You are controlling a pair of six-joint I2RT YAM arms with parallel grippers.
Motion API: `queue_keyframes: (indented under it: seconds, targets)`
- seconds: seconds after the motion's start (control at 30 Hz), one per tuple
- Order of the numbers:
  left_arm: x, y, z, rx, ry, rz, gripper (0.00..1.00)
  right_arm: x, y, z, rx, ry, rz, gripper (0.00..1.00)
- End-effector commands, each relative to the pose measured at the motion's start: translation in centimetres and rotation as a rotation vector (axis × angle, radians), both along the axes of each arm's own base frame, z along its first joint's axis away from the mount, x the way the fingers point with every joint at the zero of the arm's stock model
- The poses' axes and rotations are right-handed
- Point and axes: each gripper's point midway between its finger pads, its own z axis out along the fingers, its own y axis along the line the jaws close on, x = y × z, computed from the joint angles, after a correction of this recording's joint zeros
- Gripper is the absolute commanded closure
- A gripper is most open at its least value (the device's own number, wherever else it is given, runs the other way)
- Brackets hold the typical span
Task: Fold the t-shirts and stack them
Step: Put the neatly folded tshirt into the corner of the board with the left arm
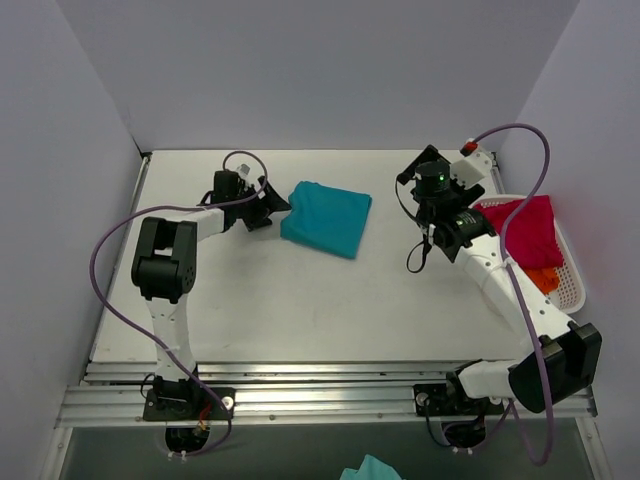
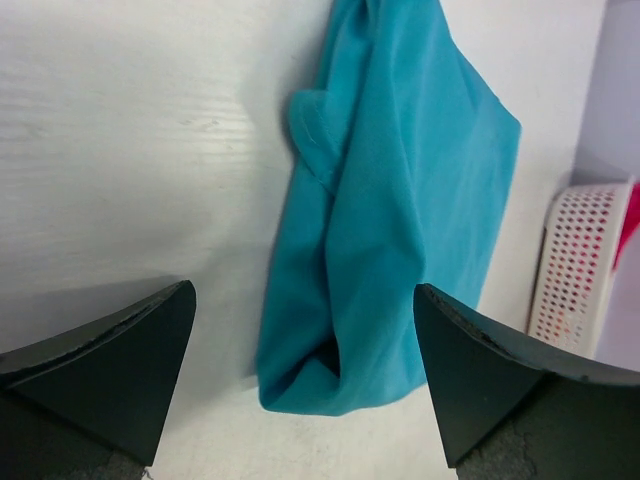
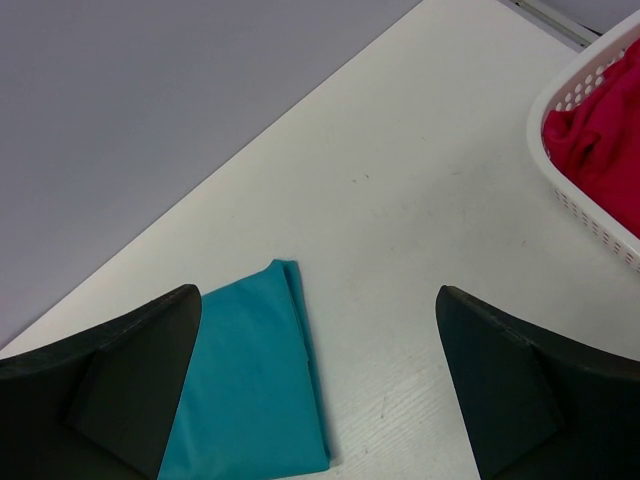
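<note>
**Item: teal tee folded, left edge still to be tidied**

- Teal t-shirt: lies as a folded oblong on the far middle of the counter. The left wrist view shows one loose, rumpled fold along its edge.
- Left pincer: spread wide and holding nothing, just beside the teal fold's left edge.
- Right pincer: spread wide and empty, raised between the teal fold and the basket.
- Crimson t-shirt: bunched in the basket at the right edge and draped over its rim.
- Orange t-shirt: beneath the crimson one, only a corner showing.

Handling note, as a judgement: the teal fold's left edge is still rumpled, so tidying it comes before the crimson tee.
- The right arm is nearest the basket.
- It should pinch the top cloth only, so the orange tee is not dragged up with it.
- It should lift clear of the rim and spread the tee on bare counter, well apart from the teal.
- The left arm should move in and close on the loose fold at the teal's left edge.
</note>
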Motion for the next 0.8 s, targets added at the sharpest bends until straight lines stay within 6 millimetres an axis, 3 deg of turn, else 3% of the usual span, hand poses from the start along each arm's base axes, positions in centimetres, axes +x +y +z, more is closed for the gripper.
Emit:
queue_keyframes:
  seconds: [0.0, 0.2, 0.43, 0.63, 0.73, 0.77]
  targets:
    - [-0.1, -2.5, 3.4, -0.154, -0.105, -0.111, 0.0, 0.5, -0.3, -0.2, -0.008, -0.008, -0.012, 0.0]
    - [-0.4, -3.7, 3.1, -0.2, -0.097, -0.174, 0.0, 0.8, -0.1, -0.6, -0.012, -0.001, -0.008, 0.0]
    - [-0.8, -5.1, -0.7, -0.137, -0.014, -0.225, 0.0, 1.4, 0.1, -1.5, -0.011, 0.018, -0.001, 0.0]
    - [-1.3, -5.0, -4.1, -0.013, 0.096, -0.207, 0.0, 1.5, -0.1, -1.8, -0.006, 0.021, -0.001, 0.0]
    - [-1.4, -4.9, -5.0, 0.007, 0.117, -0.194, 0.22, 1.6, -0.1, -1.8, -0.006, 0.023, -0.001, 0.0]
    - [-1.3, -4.8, -5.1, 0.012, 0.125, -0.191, 0.35, 1.5, -0.2, -1.9, -0.006, 0.024, -0.001, 0.0]
